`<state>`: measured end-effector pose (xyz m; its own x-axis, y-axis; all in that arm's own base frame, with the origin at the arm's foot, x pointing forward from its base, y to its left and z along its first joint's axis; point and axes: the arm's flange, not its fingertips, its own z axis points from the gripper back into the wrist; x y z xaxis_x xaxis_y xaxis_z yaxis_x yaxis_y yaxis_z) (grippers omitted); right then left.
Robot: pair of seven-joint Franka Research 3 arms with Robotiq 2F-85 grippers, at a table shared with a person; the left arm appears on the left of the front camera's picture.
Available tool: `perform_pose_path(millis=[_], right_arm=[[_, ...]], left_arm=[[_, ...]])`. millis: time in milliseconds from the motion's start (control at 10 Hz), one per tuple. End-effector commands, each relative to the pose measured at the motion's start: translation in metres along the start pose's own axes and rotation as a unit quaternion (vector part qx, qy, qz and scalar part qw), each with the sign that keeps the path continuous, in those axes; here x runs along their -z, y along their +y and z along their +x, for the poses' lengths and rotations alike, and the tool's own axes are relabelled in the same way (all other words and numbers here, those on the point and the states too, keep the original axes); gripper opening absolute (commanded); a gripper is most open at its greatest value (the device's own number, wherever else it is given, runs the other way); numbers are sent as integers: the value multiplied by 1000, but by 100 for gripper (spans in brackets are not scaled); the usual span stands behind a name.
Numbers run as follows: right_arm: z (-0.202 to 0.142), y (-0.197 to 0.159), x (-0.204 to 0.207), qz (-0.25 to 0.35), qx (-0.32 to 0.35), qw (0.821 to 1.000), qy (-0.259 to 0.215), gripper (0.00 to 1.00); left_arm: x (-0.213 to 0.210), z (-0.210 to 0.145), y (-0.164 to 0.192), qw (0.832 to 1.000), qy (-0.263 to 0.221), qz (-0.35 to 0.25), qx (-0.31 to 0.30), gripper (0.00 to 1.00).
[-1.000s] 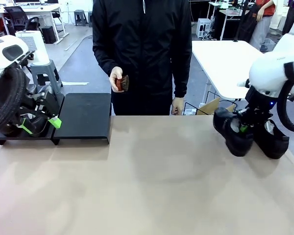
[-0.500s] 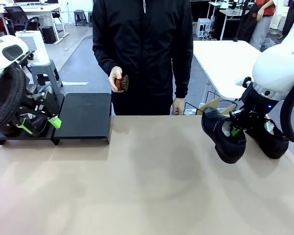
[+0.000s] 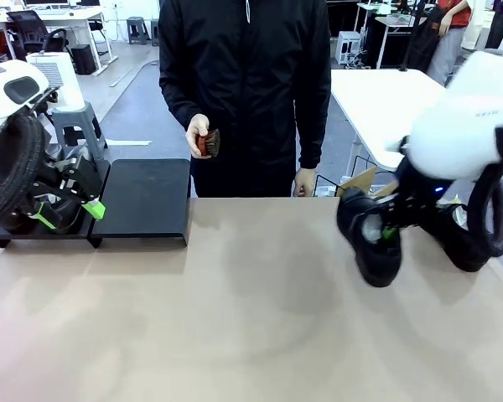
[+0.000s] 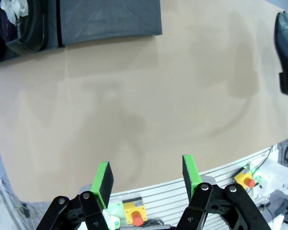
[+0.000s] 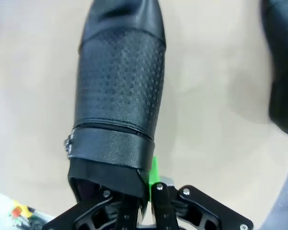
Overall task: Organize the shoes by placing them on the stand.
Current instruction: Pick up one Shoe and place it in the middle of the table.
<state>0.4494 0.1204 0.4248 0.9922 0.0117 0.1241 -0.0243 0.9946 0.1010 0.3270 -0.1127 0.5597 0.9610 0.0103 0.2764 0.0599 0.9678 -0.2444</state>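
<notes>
The shoe [image 3: 373,260] hangs clear of the tabletop [image 3: 235,318]: we clamp its collar in the right fingers [image 5: 153,173] for transfer; left fingers [image 4: 104,177] apart.

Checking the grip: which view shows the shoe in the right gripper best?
Right wrist view: the held shoe is close up, the right gripper shut on its collar. Front view shows it hanging with its toe toward the person, small. Left wrist view catches a shoe at its edge; which one, I cannot tell.

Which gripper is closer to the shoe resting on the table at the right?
Right. The right gripper, shut on a second shoe, hangs just beside the resting shoe. The left gripper is open across the table, by the stand.
</notes>
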Motion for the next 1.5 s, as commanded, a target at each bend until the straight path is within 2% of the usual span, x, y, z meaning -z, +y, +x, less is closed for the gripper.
perform_pose_path(millis=[0,200,300,500,600,700,1200,1300,1400], right_arm=[[-45,83,3,-35,-24,998,-42,0],[-66,129,28,-33,-1,999,-42,0],[-69,146,49,-17,10,1000,-17,0],[-77,161,71,3,33,999,-2,0],[-79,165,79,11,32,999,23,0],[-81,164,82,11,33,999,25,3],[-83,141,62,34,54,998,18,86],[-89,137,54,43,49,998,20,100],[-94,131,44,51,41,998,19,100]], left_arm=[[-2,-1,2,1000,3,-11,3,76],[-2,-1,2,1000,3,-11,3,76],[-2,-1,2,1000,3,-11,3,76],[-2,-1,2,1000,3,-11,3,76],[-2,-1,2,1000,3,-11,3,76],[-2,-1,2,1000,3,-11,3,76],[-2,-1,2,1000,3,-11,3,76],[-2,-1,2,1000,3,-11,3,76],[-2,-1,2,1000,3,-11,3,76]])
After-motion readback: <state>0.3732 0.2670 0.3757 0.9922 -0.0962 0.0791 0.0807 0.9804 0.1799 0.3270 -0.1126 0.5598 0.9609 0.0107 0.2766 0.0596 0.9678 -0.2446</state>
